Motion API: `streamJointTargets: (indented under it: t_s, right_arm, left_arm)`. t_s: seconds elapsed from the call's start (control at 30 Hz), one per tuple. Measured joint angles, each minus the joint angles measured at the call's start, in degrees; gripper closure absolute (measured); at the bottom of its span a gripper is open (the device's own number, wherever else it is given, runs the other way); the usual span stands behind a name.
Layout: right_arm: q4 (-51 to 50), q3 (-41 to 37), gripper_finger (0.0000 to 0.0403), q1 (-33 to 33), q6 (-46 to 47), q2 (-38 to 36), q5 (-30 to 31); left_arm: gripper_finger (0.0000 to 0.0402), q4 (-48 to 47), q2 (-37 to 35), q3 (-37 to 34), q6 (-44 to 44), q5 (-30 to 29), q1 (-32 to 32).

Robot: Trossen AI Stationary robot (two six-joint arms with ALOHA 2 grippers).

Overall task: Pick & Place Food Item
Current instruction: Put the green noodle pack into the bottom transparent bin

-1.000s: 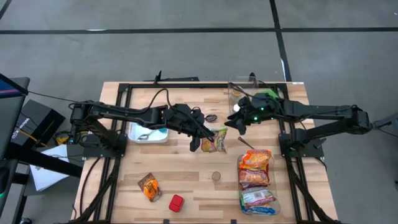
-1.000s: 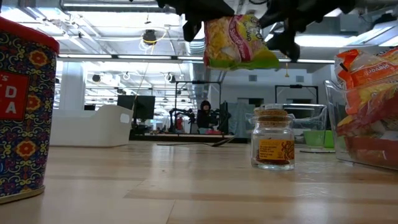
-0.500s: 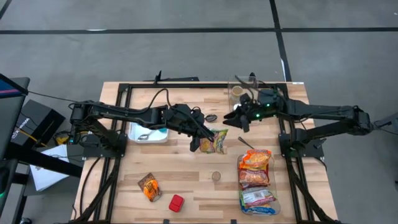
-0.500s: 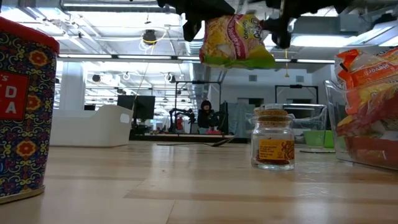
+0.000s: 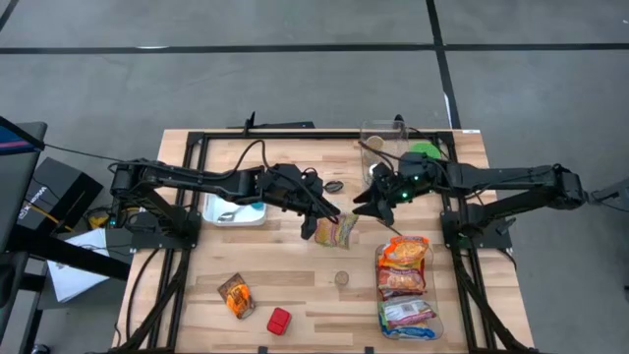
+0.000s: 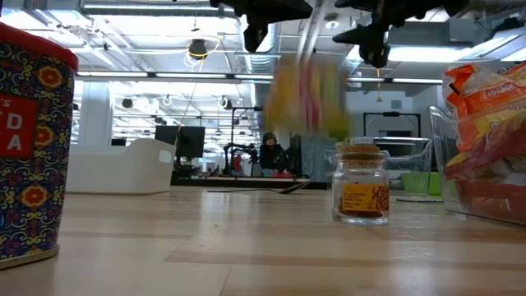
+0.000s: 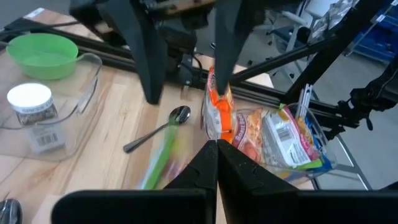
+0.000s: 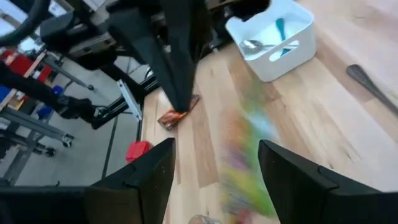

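Note:
The yellow-green snack bag (image 5: 337, 231) (image 6: 308, 94) shows as a blur in mid-air over the table's middle, below both grippers. My left gripper (image 5: 329, 214) hangs just above it, shut; in its wrist view the fingertips (image 7: 216, 144) are together and the blurred bag (image 7: 158, 163) lies to one side of them. My right gripper (image 5: 368, 205) is open, a little to the right of the bag. In its wrist view the blurred bag (image 8: 249, 155) shows between the two fingers but farther off. My left gripper is shut with its tips right above the blurred bag. I cannot tell whether it touches the bag; in its wrist view nothing shows between the fingertips.
A clear tub (image 5: 432, 324) holding snack bags stands at the near right, with a small jar (image 5: 341, 278) left of it. A spoon (image 5: 388, 226) lies by the tub. A white bin (image 5: 234, 210) is at left. An orange packet (image 5: 236, 295) and a red block (image 5: 279, 321) lie near the front.
The snack bag, hanging sharp and high from my left gripper a moment ago, now shows lower and blurred, dropping toward the table. My right gripper has turned toward the bag and stays open. My left gripper has kept still.

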Motion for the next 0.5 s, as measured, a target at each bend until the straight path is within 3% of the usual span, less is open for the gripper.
streamJointTargets:
  t_s: [0.5]
  right_arm:
    - [-0.48, 0.0, 0.0179, 0.66, 0.0, 1.2, -1.36]
  left_arm:
    - [0.0401, -0.7, 0.01, 0.0, -0.22, -0.46, 0.13]
